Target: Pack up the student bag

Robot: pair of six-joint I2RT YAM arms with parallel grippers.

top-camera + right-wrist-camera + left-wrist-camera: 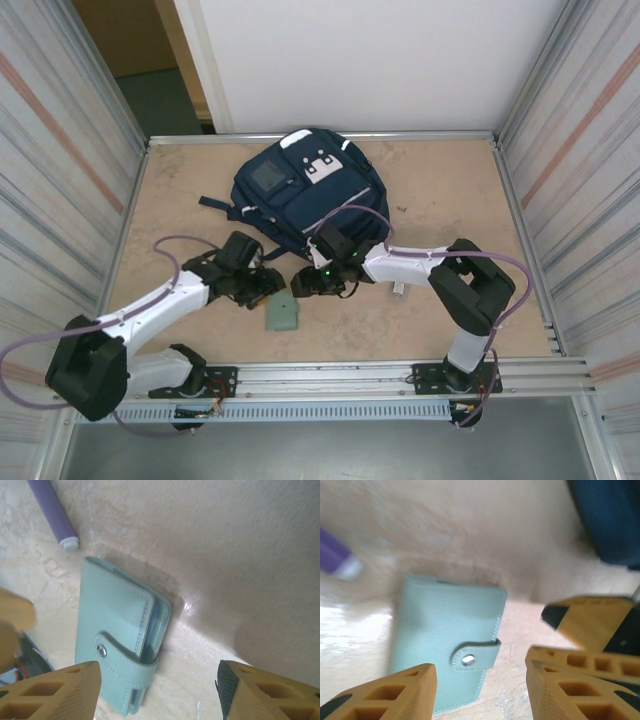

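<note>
Step in hand, as judged: pick-up of a loose item for packing. A pale green wallet (445, 630), snapped shut, is laid flat on the table (440, 200). The left claw (482, 692) and right claw (160, 695) are both held released above it, with nothing gripped. The bag (305, 190) is set at the far middle of the table, just beyond both claws. Next move, as judged: both claws are to be lowered to the wallet, one at its left side and one at its right, and clenched.

A pale mint-green leather wallet (120, 645), its snap tab fastened, lies flat on the beige marbled table (240, 555). A purple rod with a pale cap (52, 512) lies near it, not touching.
</note>
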